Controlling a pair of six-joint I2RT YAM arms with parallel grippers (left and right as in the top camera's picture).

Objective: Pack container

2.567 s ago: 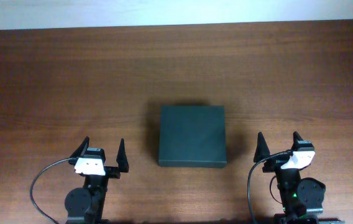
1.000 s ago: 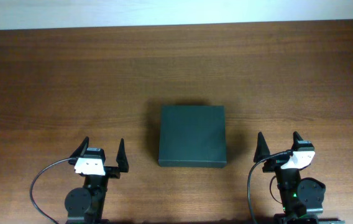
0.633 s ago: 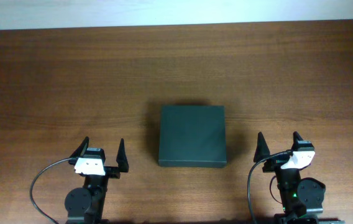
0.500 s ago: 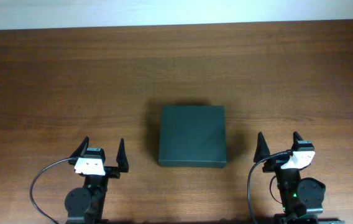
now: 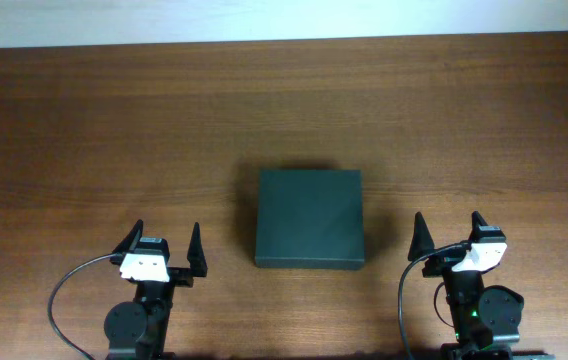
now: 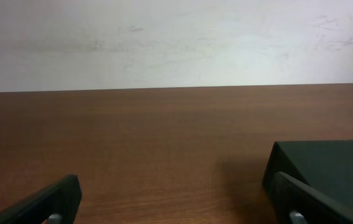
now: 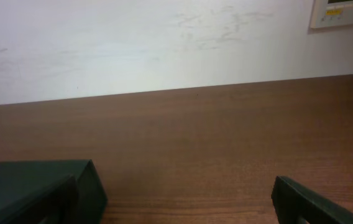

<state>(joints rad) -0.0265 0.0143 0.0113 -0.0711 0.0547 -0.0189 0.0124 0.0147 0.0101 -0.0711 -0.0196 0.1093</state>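
Observation:
The container (image 5: 310, 217) is a dark green-black box, lid shut, lying at the middle of the table. It shows at the right edge of the left wrist view (image 6: 332, 163) and the lower left of the right wrist view (image 7: 33, 180). My left gripper (image 5: 164, 240) is open and empty, near the front edge to the left of the box; it also shows in the left wrist view (image 6: 176, 199). My right gripper (image 5: 447, 230) is open and empty, to the right of the box; it also shows in the right wrist view (image 7: 176, 199). No hand tools show.
The brown wooden table (image 5: 114, 130) runs to a white wall at the back (image 6: 176, 37). A pale wall panel (image 7: 344, 12) shows at the top right of the right wrist view.

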